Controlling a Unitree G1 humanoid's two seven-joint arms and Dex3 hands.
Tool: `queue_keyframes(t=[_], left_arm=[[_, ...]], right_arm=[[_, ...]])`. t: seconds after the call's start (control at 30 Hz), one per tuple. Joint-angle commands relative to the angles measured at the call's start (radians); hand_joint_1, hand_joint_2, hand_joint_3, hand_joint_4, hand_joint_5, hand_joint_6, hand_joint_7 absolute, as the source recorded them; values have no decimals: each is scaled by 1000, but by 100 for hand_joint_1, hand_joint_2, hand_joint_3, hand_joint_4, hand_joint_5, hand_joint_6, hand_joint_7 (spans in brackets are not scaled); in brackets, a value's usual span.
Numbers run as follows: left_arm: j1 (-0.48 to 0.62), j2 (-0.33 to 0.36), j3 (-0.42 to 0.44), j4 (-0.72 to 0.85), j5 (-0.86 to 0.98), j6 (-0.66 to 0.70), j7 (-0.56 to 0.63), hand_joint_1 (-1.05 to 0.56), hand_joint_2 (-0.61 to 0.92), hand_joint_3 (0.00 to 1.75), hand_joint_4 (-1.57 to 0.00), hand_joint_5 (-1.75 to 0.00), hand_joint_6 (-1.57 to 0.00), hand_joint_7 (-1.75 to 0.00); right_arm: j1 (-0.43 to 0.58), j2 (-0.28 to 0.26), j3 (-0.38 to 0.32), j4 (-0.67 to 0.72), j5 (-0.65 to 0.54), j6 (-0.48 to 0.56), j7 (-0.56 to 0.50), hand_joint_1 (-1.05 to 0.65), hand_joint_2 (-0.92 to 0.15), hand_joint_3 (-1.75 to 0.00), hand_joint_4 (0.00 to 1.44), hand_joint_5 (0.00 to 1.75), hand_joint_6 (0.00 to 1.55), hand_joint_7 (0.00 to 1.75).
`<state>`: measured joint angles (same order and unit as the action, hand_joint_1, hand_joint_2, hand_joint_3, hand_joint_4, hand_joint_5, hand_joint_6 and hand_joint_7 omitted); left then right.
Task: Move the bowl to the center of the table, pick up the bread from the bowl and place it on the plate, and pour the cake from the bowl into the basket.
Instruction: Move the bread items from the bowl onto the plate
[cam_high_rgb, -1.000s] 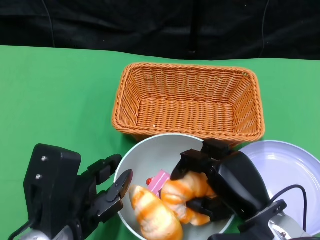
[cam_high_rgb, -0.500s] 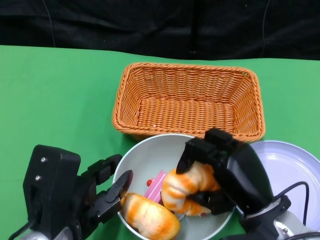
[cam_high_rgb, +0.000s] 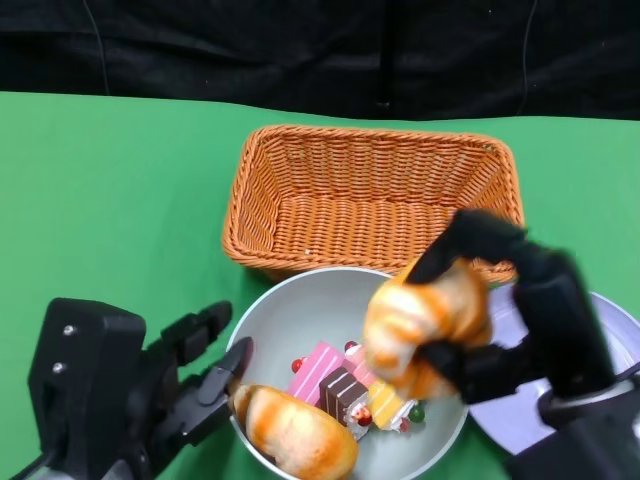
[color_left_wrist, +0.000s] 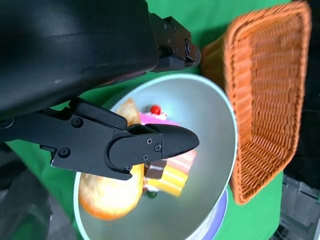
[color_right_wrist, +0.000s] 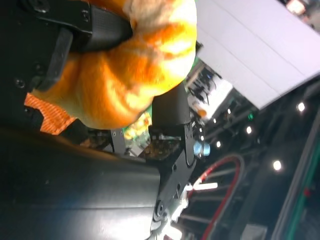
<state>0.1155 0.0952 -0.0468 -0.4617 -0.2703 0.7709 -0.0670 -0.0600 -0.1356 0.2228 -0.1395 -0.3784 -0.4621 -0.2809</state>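
Observation:
My right hand (cam_high_rgb: 520, 320) grips a golden bread (cam_high_rgb: 425, 320) and holds it in the air over the right side of the grey bowl (cam_high_rgb: 300, 295), close to the lavender plate (cam_high_rgb: 622, 328). The right wrist view shows the bread (color_right_wrist: 130, 65) wrapped by black fingers (color_right_wrist: 90, 25). A second bread (cam_high_rgb: 295, 435) and the cake pieces (cam_high_rgb: 345, 385) lie in the bowl. My left hand (cam_high_rgb: 150, 400) is open at the bowl's left rim. In the left wrist view its fingers (color_left_wrist: 150, 145) reach over the bowl (color_left_wrist: 225, 110), the bread (color_left_wrist: 105, 195) and the cake (color_left_wrist: 165, 170).
An orange wicker basket (cam_high_rgb: 375, 200) stands just behind the bowl, nothing inside it; it also shows in the left wrist view as the basket (color_left_wrist: 270, 100). Green cloth covers the table (cam_high_rgb: 110, 200), with a black backdrop behind.
My right hand has lifted one bread up and to the right, out of the bowl toward the plate. The cake pieces under it now show. The left hand stays at the rim.

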Motion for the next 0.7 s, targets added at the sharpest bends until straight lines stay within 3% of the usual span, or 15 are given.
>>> queue_keyframes(t=[0.03,0.17,0.33,0.7], left_arm=[[9,15,8,-15,11,-18,-8,-60,92,49,-16,-17,-19,-3],[8,40,40,-31,27,-70,-11,-58,92,49,-14,-17,-16,-1],[12,46,44,-43,47,-94,-3,-58,92,49,-14,-18,-17,-1],[14,41,46,-44,59,-99,-8,-59,92,48,-14,-19,-17,-1]], right_arm=[[17,13,-23,-23,16,14,27,-8,-16,-175,101,175,85,154],[27,6,-99,-96,53,113,85,0,-16,-175,103,175,88,157],[33,2,-133,-110,32,137,110,0,-17,-175,102,175,86,158],[35,15,-147,-113,22,138,127,0,-18,-175,102,175,86,159]])
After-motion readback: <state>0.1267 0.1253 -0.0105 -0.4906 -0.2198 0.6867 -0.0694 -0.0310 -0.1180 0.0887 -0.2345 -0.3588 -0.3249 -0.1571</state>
